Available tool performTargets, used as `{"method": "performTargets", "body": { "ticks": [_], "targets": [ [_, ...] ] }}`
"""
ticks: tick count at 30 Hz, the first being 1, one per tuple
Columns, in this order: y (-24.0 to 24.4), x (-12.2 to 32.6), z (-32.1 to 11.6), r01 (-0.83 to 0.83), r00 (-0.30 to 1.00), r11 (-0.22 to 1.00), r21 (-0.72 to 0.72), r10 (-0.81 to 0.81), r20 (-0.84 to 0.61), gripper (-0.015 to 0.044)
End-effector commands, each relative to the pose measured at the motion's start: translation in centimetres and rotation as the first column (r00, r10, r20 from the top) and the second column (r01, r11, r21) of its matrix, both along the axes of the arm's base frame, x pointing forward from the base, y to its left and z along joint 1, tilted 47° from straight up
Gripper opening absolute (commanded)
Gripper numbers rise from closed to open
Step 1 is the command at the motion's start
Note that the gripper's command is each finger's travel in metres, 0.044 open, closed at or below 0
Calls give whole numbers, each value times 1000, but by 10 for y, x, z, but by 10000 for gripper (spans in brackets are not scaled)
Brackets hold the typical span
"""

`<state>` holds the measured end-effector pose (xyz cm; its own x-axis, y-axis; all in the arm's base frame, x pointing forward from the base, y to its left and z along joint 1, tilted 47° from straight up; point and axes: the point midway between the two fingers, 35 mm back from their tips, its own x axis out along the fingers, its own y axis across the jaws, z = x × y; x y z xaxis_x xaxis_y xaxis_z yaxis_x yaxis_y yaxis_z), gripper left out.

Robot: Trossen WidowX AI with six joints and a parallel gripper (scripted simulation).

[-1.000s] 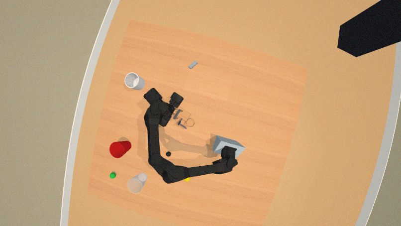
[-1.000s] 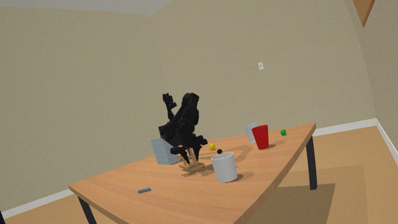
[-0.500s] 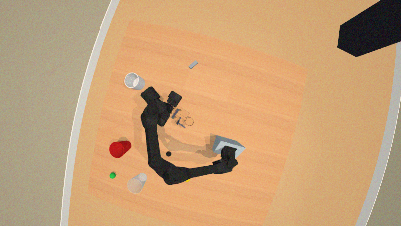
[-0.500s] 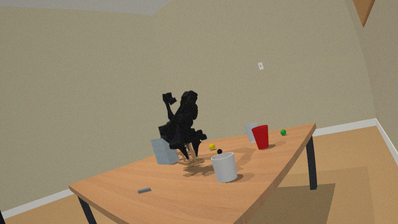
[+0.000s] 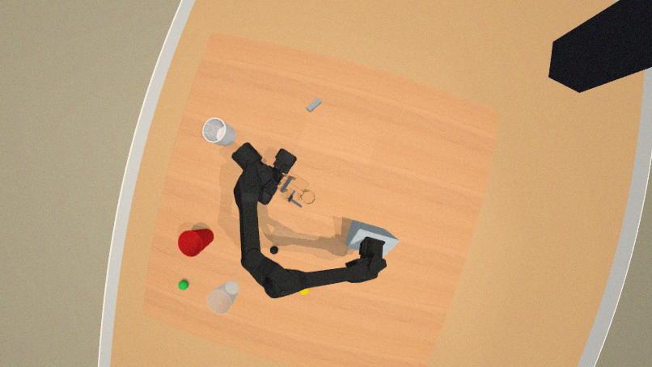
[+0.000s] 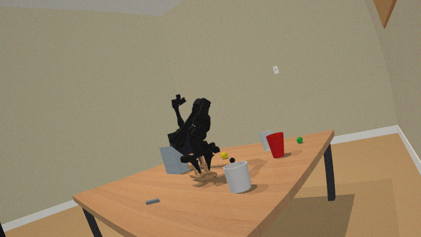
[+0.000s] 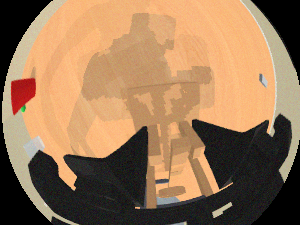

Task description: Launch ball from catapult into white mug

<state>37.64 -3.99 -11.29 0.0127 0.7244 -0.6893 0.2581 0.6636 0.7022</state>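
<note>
My gripper (image 6: 205,170) (image 7: 170,124) points down and is shut on the wooden catapult (image 6: 211,175) (image 7: 196,145), with its uprights between the fingers. In the top view the arm hides the fingers, and only thin outlines and the catapult's dark blue parts (image 5: 286,183) show. I cannot tell whether the catapult's base touches the table. The white mug (image 5: 228,135) (image 6: 238,178) stands upright near the gripper. A black ball (image 5: 273,250) (image 6: 232,160), a yellow ball (image 5: 304,291) (image 6: 224,155) and a green ball (image 5: 183,284) (image 6: 299,140) lie on the table.
A red cup (image 5: 190,242) (image 6: 276,145) (image 7: 23,94) and a pale cup (image 5: 219,301) (image 6: 265,141) (image 7: 34,146) stand near the green ball. A blue-grey block (image 5: 357,226) (image 6: 173,162) is by the arm's base. A small grey bar (image 5: 314,104) (image 6: 152,201) (image 7: 263,80) lies apart.
</note>
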Motion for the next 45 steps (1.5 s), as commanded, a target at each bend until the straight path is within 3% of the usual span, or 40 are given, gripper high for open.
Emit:
{"method": "performTargets", "body": {
  "ticks": [1, 13, 27, 30, 35, 45],
  "targets": [
    [3, 0, -4, 11, 1000, 1000, 3, -10, -4, 0],
    [8, 0, -8, 1, 1000, 1000, 1, -1, -1, 0],
    [8, 0, -8, 1, 1000, 1000, 1, -1, -1, 368],
    [-10, 2, 7, 2, 1000, 1000, -2, -2, -1, 440],
    [-64, -2, 59, 3, 1000, 1000, -3, -3, -3, 440],
    [-62, -5, 58, 11, 1000, 1000, 1, -11, -7, 440]
  ]
}}
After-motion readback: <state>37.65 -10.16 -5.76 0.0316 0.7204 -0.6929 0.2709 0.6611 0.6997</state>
